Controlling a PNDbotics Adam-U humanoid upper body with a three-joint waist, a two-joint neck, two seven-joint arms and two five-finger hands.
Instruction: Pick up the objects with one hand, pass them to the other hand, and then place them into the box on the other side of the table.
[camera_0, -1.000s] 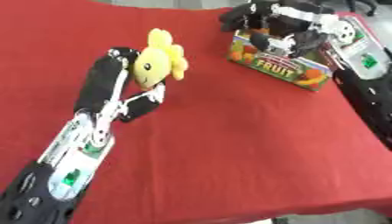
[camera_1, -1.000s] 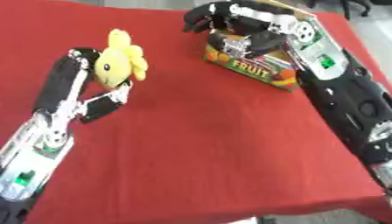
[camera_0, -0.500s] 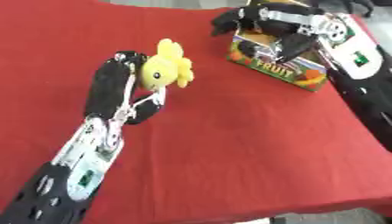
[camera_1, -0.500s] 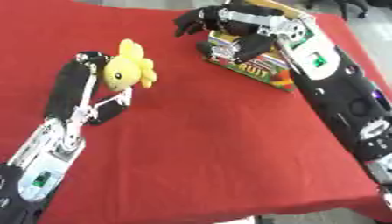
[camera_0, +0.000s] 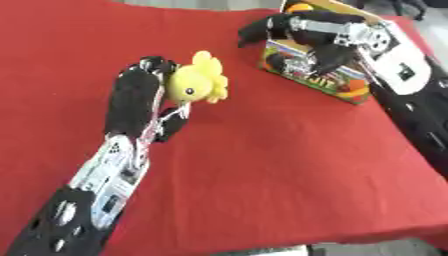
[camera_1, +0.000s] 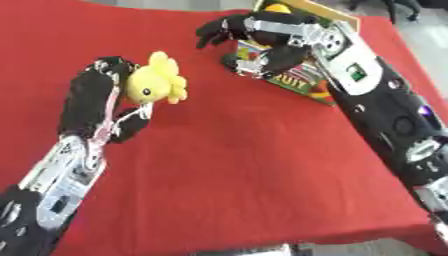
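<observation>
1. The right hand (camera_1: 234, 30) is hovering by the far-right box (camera_0: 317, 75), fingers open on nothing, so the handover could be missing.
2. The left hand (camera_0: 144, 90) is gripping the yellow plush toy (camera_0: 197, 86) centre-left, where it could be slipping onto the red table (camera_0: 280, 170).

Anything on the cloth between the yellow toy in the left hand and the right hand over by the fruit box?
Nothing visible: only bare red cloth lies between the yellow toy in the left hand and the right hand by the fruit box.

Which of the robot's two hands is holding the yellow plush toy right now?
The left hand, coming in from the left, has its fingers curled round the yellow plush toy. The right hand holds nothing and reaches out beside the fruit box.
</observation>
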